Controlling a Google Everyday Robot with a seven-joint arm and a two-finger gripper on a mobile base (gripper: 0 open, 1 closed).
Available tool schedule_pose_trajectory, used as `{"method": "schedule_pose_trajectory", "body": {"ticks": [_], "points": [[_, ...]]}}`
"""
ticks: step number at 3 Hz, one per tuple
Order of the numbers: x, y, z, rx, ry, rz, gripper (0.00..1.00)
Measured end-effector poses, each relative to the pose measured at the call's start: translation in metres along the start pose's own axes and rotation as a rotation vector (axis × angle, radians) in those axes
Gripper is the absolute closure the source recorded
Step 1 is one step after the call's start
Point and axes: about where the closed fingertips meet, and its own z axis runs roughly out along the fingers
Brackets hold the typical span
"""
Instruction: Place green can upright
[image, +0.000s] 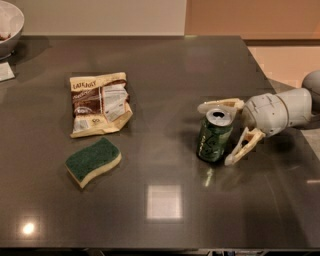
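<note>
Gripper: the gripper (216, 133) reaches in from the right side of the dark table (165, 65), lying low over the surface, its pale fingers (243, 146) pointing left.
Gripper state: fingers spread apart, one on the far side of the can's top and one on the near side, angled down toward the can's base; whether either one presses on the can is not clear.
Green can: the green can (212, 144) stands upright on the table between the two fingers, silver lid up with the opening showing.
Wrist: the white rounded wrist housing (277, 111) sits just behind the fingers, to the right of the can.
Sponge: a green-topped sponge (93, 161) with a yellow underside lies flat, well to the left of the gripper and slightly nearer the front edge.
Snack packet: a crumpled brown and cream snack packet (100, 102) lies well to the left of the gripper, beyond the sponge.
Bowl: a white bowl (11, 26) sits at the far left corner, the farthest thing from the gripper.
</note>
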Motion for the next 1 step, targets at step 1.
{"method": "schedule_pose_trajectory", "body": {"ticks": [1], "points": [[-0.0003, 0.0006, 0.0002, -0.002, -0.001, -0.001, 0.0]]}}
